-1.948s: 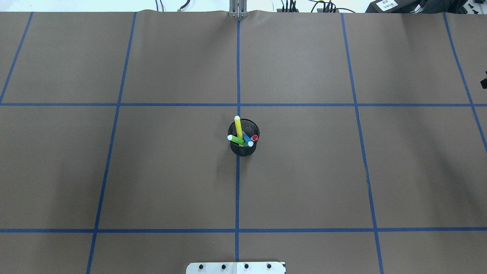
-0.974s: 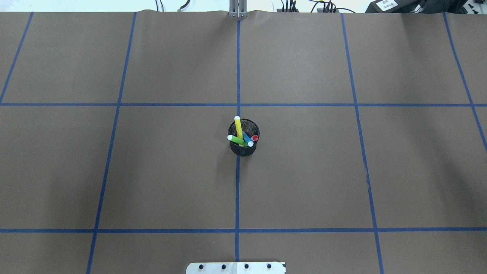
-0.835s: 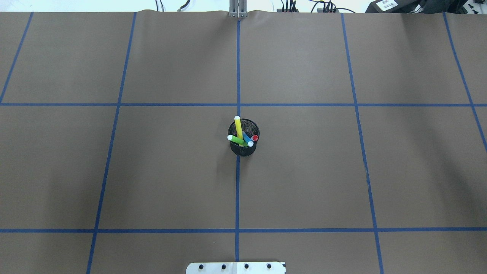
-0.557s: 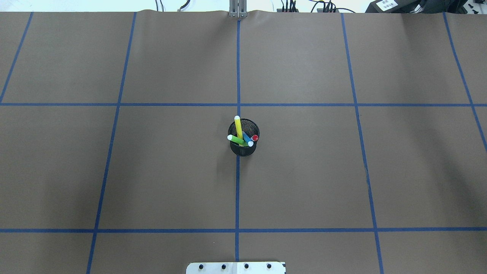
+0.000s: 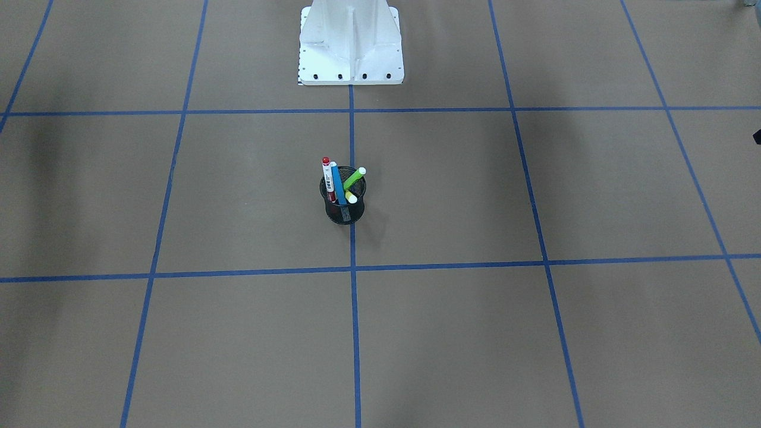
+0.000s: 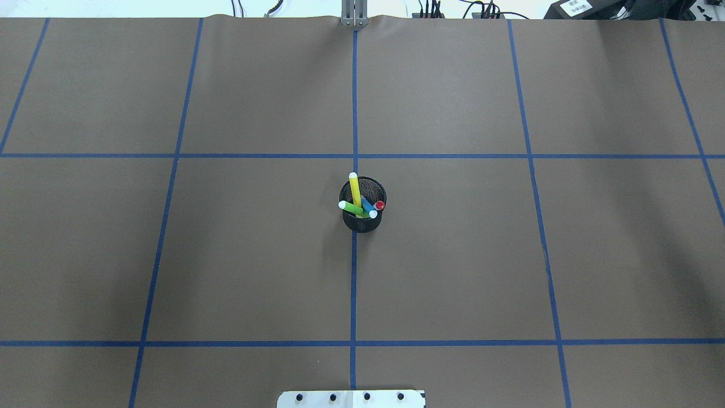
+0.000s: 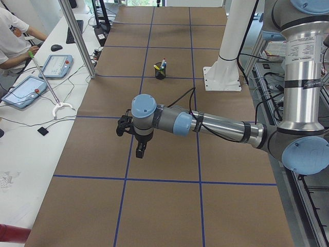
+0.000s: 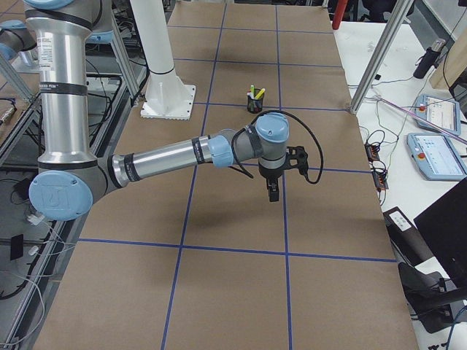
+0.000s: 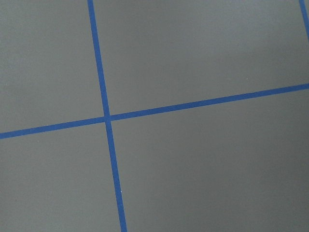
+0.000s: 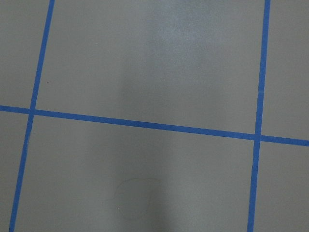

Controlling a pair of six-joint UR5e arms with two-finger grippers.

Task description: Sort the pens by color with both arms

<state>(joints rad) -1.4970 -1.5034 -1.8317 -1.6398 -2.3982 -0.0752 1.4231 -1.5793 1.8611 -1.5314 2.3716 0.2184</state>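
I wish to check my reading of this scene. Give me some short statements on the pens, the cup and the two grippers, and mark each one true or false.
1. The yellow pen, the green pen, the blue pen and the red-capped pen all stand in the black mesh cup. True.
2. The cup lies tipped on its side. False: it stands upright.
3. The left gripper and the right gripper both hang above the table, away from the cup. True.
4. The left gripper holds the yellow pen. False: that pen is in the cup.
5. The cup stands on a blue tape line. True.
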